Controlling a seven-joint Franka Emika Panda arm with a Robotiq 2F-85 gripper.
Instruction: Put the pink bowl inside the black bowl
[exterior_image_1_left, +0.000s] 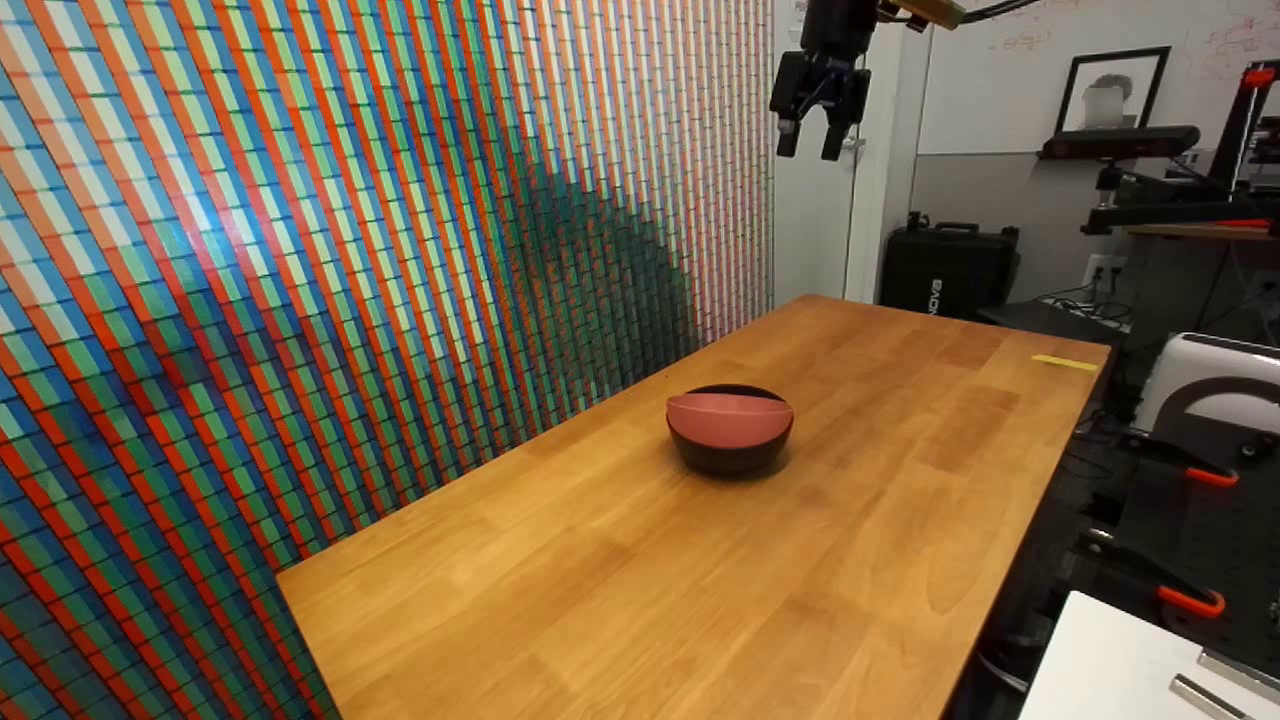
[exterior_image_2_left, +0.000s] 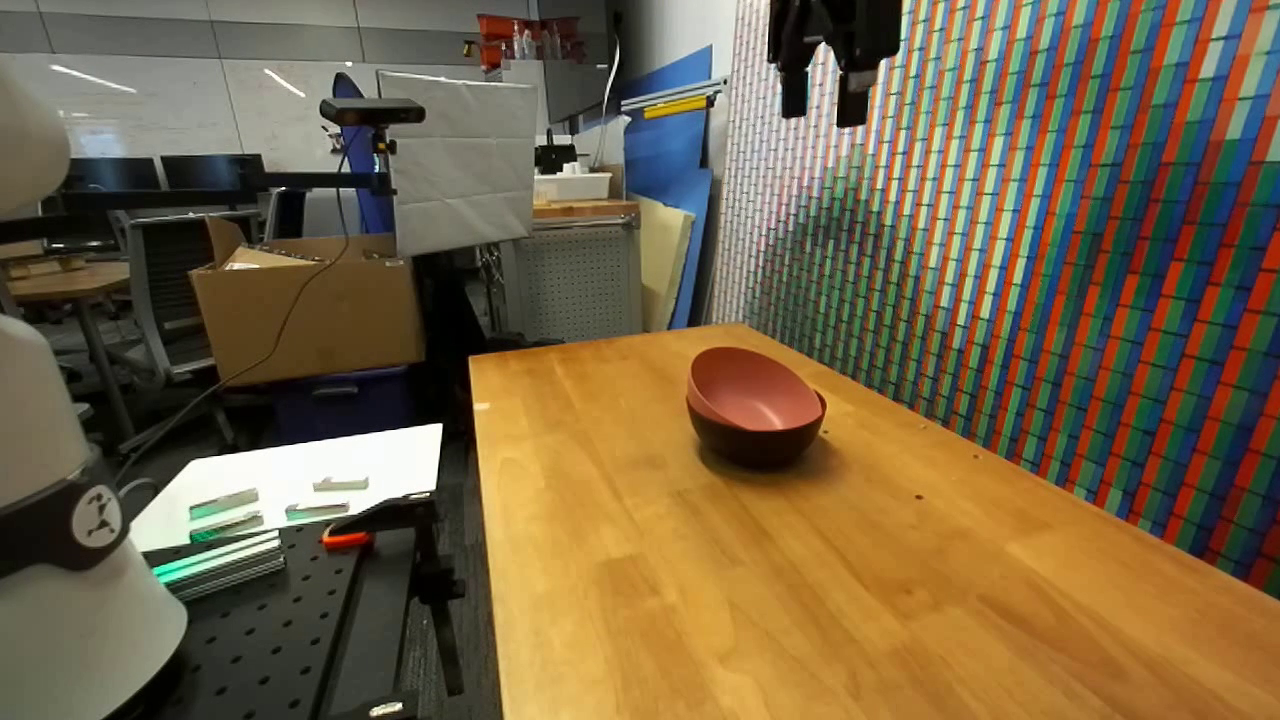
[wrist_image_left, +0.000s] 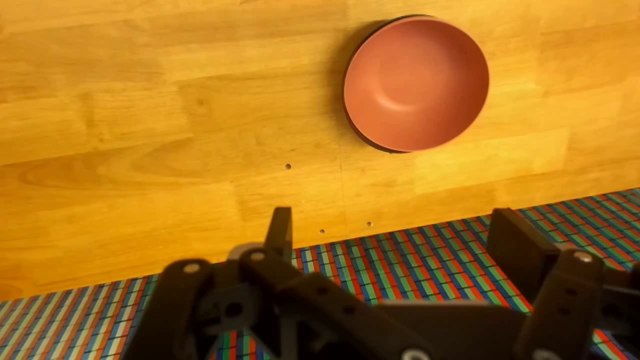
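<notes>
Wrist view: the fingers (wrist_image_left: 281, 232) stand wide apart with nothing between them; in both exterior views the gripper (exterior_image_1_left: 809, 152) hangs well above the black bowl (exterior_image_1_left: 728, 461). The pink bowl (exterior_image_2_left: 754, 390) sits inside the black bowl, but tilted: one side of its rim rises over the black rim while the opposite side dips within. I judge the placing all but done, save for that lean.

The pink bowl looks thin-walled and stiff, and should prove light; its smooth, faintly shiny surface may slide against the black bowl. Plastic or ceramic I cannot tell, so handle it gently. If it needs levelling, the raised rim offers the best hold, one finger inside the wall and one outside.

No lettering shows on either bowl. Well beyond the black bowl, in an exterior view, a black case (exterior_image_1_left: 948, 268) carries the white letters "NOVA", perhaps cut off by the table (exterior_image_1_left: 620, 590). Farther past the bowl, red handwriting (exterior_image_1_left: 1024, 42) is too faint to read.
</notes>
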